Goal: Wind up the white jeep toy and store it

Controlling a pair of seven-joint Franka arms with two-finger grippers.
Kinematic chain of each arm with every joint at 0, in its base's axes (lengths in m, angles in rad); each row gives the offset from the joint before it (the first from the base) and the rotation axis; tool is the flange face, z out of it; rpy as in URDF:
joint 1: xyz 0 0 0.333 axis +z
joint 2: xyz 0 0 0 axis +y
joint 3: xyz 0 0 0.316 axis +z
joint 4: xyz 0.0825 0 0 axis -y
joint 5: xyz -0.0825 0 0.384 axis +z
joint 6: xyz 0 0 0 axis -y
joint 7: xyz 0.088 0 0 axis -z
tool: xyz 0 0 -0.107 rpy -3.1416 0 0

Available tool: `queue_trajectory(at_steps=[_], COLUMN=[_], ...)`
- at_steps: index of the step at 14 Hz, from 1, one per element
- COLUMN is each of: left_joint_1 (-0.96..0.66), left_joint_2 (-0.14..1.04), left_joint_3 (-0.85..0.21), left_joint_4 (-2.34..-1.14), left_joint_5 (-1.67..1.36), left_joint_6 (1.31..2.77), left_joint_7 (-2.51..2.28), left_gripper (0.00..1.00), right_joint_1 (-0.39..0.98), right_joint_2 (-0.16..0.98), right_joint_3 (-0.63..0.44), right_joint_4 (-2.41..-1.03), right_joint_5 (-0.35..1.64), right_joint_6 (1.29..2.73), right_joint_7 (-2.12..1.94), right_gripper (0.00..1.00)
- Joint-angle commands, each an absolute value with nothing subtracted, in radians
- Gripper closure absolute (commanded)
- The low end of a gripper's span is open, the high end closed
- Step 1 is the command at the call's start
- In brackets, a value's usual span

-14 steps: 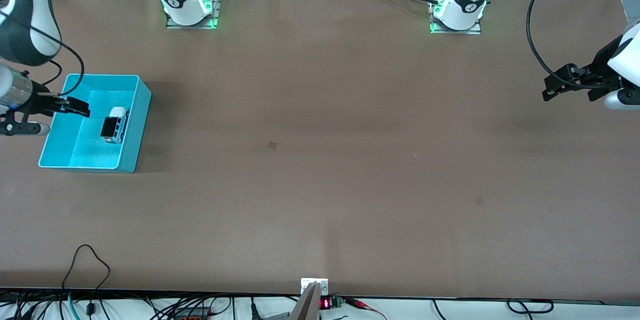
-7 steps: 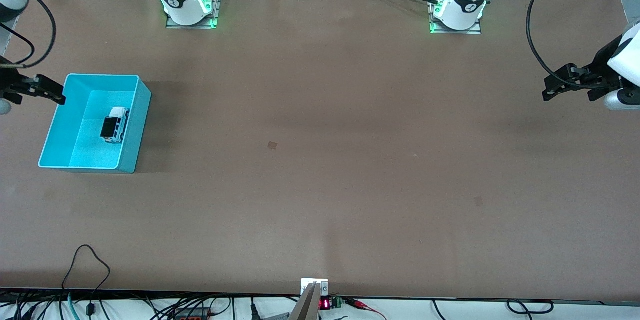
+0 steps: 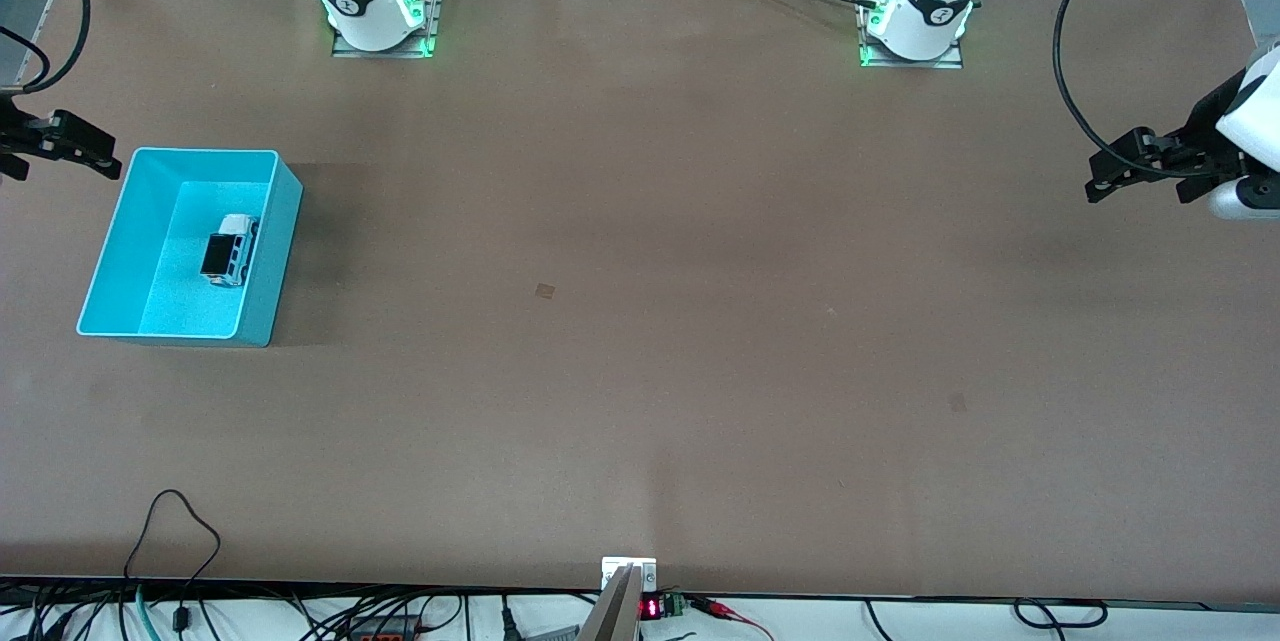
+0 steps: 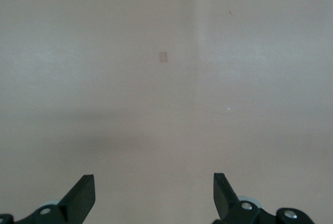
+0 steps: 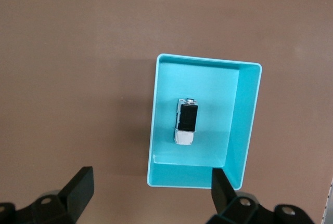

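The white jeep toy [image 3: 228, 249] with its black roof lies inside the turquoise bin [image 3: 283, 251], toward the right arm's end of the table. From the right wrist view, the jeep [image 5: 186, 121] rests on the floor of the bin [image 5: 244, 120], with nothing touching it. My right gripper [image 3: 60, 149] hangs open and empty beside the bin's corner on the bases' side, off at the table's end; in its own view the gripper [image 5: 151, 185] sits over the bin's rim. My left gripper [image 3: 1140, 183] waits open and empty at the left arm's end; under that gripper [image 4: 153, 185] is bare table.
A small dark patch [image 3: 545, 291] marks the middle of the brown table. Both arm bases [image 3: 380, 11] stand along the edge farthest from the front camera. Loose cables [image 3: 175, 521] trail over the near edge.
My right gripper has drawn back from over the bin's edge, toward the table's end and the bases' side. The jeep stays in the bin. The left arm has not moved.
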State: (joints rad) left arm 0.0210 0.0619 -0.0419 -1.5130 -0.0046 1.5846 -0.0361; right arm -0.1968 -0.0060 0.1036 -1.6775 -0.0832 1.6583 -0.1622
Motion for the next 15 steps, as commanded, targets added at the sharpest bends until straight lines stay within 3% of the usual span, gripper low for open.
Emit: queue_trajectory(at_steps=[1, 4, 15], left_joint_1=[0.023, 0.023, 0.025], left_joint_2=[0.043, 0.043, 0.043], left_joint_3=[-0.041, -0.041, -0.04], left_joint_4=[-1.528, -1.528, -1.529], left_joint_5=[-0.029, -0.029, -0.029], left_joint_6=[1.589, 1.591, 1.589], left_joint_7=[-0.038, -0.037, -0.037], left_gripper=[0.0, 0.0, 0.0], right_joint_1=[-0.099, -0.038, -0.034], right_joint_2=[0.011, 0.024, 0.035], right_joint_3=[0.042, -0.001, -0.014], right_joint_4=[-1.634, -1.615, -1.614], right_joint_5=[-0.075, -0.075, -0.064], right_joint_6=[1.618, 1.62, 1.623], right_joint_7=[-0.156, -0.156, -0.057], right_gripper=[0.0, 0.0, 0.0])
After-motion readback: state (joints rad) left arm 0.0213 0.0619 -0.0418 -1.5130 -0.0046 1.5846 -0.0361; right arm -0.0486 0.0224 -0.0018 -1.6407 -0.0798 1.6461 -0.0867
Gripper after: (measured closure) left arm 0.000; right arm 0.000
